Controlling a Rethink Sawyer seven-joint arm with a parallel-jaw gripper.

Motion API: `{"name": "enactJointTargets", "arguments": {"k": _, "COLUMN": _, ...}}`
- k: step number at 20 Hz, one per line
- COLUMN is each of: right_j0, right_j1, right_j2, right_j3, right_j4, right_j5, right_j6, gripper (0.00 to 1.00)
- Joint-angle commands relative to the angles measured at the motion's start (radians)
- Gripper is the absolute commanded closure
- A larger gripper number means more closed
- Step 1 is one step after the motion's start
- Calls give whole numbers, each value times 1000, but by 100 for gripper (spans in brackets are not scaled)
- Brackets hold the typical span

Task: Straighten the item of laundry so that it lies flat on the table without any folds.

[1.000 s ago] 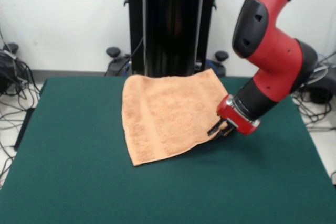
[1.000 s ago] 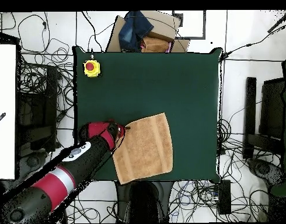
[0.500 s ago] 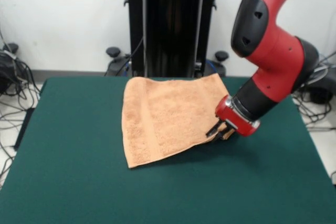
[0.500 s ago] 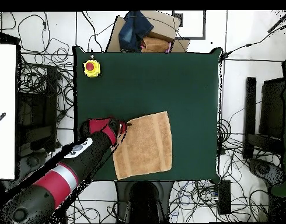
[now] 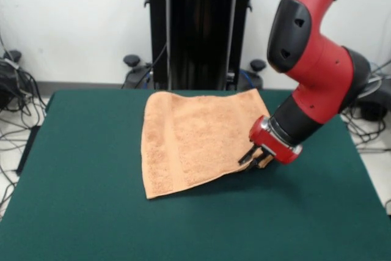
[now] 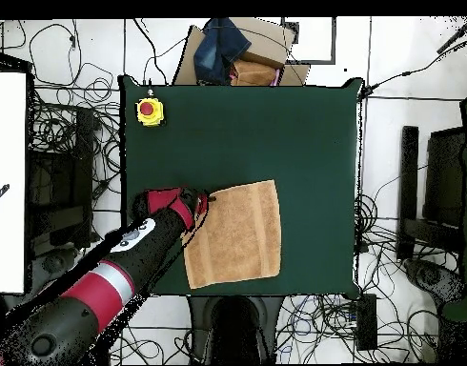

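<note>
The item of laundry, a light orange-tan towel (image 5: pixel 192 139), lies spread on the dark green table (image 5: pixel 85 212) near its far edge, with a woven band stripe near its left end. Its near right corner is pinched in my gripper (image 5: pixel 253 160), which is shut on it low over the table. From above, the towel (image 6: pixel 239 233) is a nearly square sheet close to the table's (image 6: pixel 275 124) bottom edge. The gripper (image 6: pixel 201 203) holds its upper left corner there. The red arm hides the table just beside that corner.
A yellow box with a red button (image 6: pixel 149 111) sits at the table's upper left corner in the overhead view. A cardboard box with blue cloth (image 6: pixel 239 52) stands beyond the top edge. Cables cover the floor around the table.
The gripper has crept toward the camera in the front view, pulling the towel's corner along. The towel's edges now lie squarer to the table.
</note>
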Motion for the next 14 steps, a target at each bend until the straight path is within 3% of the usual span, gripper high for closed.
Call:
{"name": "enactJointTargets", "arguments": {"k": 1, "right_j0": -28, "right_j1": 6, "right_j2": 156, "right_j3": -108, "right_j4": -34, "right_j5": 45, "right_j6": 52, "gripper": 100}}
{"name": "enactJointTargets", "arguments": {"k": 14, "right_j0": -28, "right_j1": 16, "right_j2": 163, "right_j3": -97, "right_j4": -44, "right_j5": 1, "right_j6": 70, "gripper": 100}}
